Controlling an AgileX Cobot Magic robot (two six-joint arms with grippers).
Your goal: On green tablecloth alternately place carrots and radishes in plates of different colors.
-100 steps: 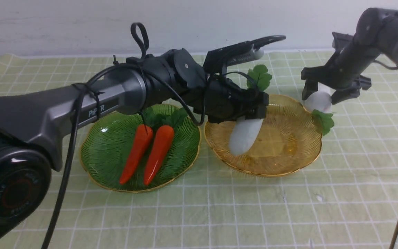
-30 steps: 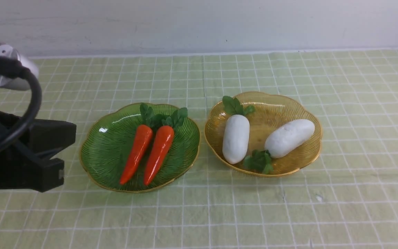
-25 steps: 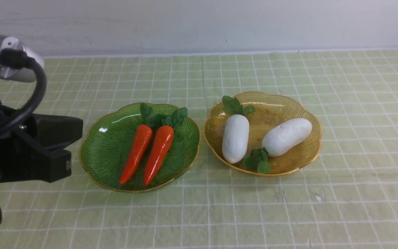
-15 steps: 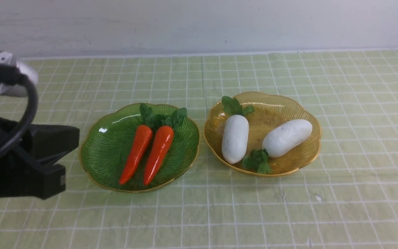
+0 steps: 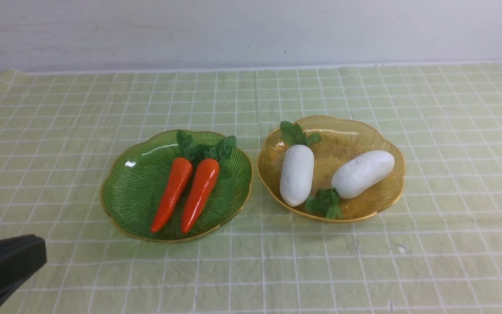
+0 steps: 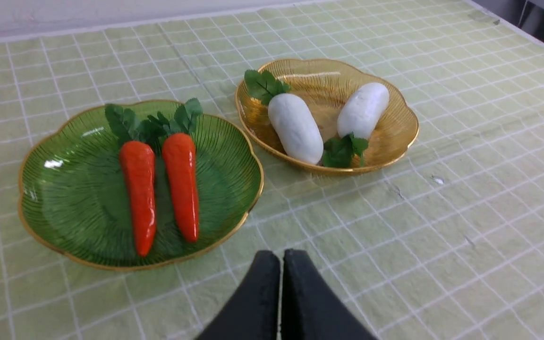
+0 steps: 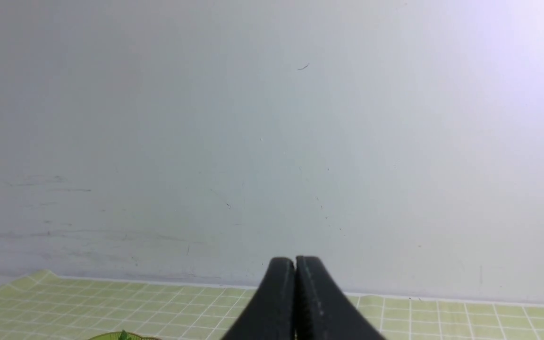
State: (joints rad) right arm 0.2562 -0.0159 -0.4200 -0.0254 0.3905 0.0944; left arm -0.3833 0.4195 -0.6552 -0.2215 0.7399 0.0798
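Two orange carrots (image 5: 185, 192) lie side by side in the dark green plate (image 5: 131, 192) on the green tablecloth (image 5: 277, 270). Two white radishes (image 5: 296, 174) lie in the amber plate (image 5: 364, 131) to its right. In the left wrist view the carrots (image 6: 163, 184), the green plate (image 6: 64, 198), the radishes (image 6: 295, 127) and the amber plate (image 6: 395, 137) all show. My left gripper (image 6: 281, 257) is shut and empty, above the cloth in front of the plates. My right gripper (image 7: 295, 262) is shut and empty, raised and facing the wall.
A black part of my left arm (image 5: 2, 266) shows at the lower left corner of the front view. A pale wall (image 5: 251, 30) runs behind the cloth's far edge. A small mark (image 5: 402, 249) lies on the cloth in front of the amber plate.
Both arms let go of the radishes and drew back from the plates. My left arm has moved almost out of the front view. The right radish rolled slightly and settled.
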